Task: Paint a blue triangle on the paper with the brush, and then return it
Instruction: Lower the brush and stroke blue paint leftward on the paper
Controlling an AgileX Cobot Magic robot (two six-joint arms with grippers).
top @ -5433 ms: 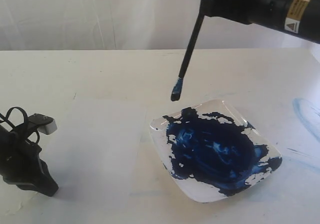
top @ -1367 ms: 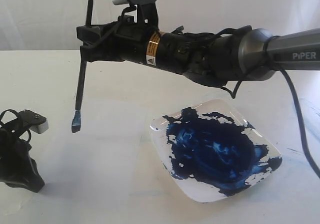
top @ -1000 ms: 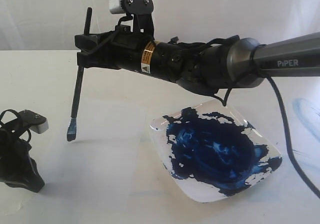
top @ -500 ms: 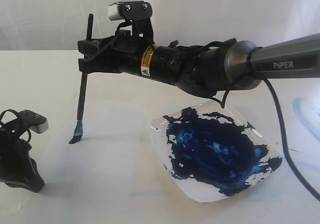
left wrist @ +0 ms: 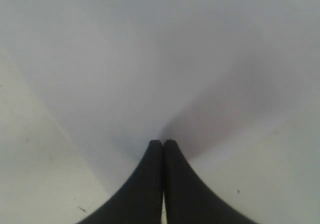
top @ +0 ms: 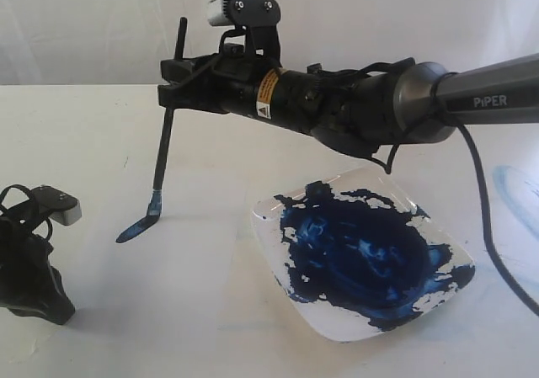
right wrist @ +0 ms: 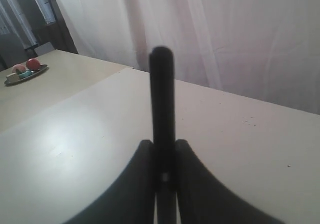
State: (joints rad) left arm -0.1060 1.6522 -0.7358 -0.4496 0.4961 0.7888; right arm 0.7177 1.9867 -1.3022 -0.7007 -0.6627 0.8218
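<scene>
My right gripper (top: 171, 92) reaches across to the left and is shut on the black handle of the brush (top: 164, 142), which stands nearly upright. Its blue bristle tip (top: 152, 214) touches the paper (top: 185, 285), at the end of a short blue stroke (top: 135, 231). No blue triangle shows, only that stroke. In the right wrist view the brush (right wrist: 162, 94) sticks up between the fingers of the right gripper (right wrist: 162, 144). My left gripper (top: 50, 306) is low at the left and shut, and the left wrist view shows the left gripper (left wrist: 163, 143) over the paper (left wrist: 150, 59).
A clear square plate (top: 337, 332) holding a big dark-blue paint pool (top: 362, 252) sits right of the paper. A faint pale-blue smear (top: 514, 184) marks the table at the far right. A white curtain hangs behind the table.
The right arm brought the brush from above the plate over to the left, lowered the tip onto the paper and dragged it right, leaving a short blue stroke. The left arm moved slightly to the left.
</scene>
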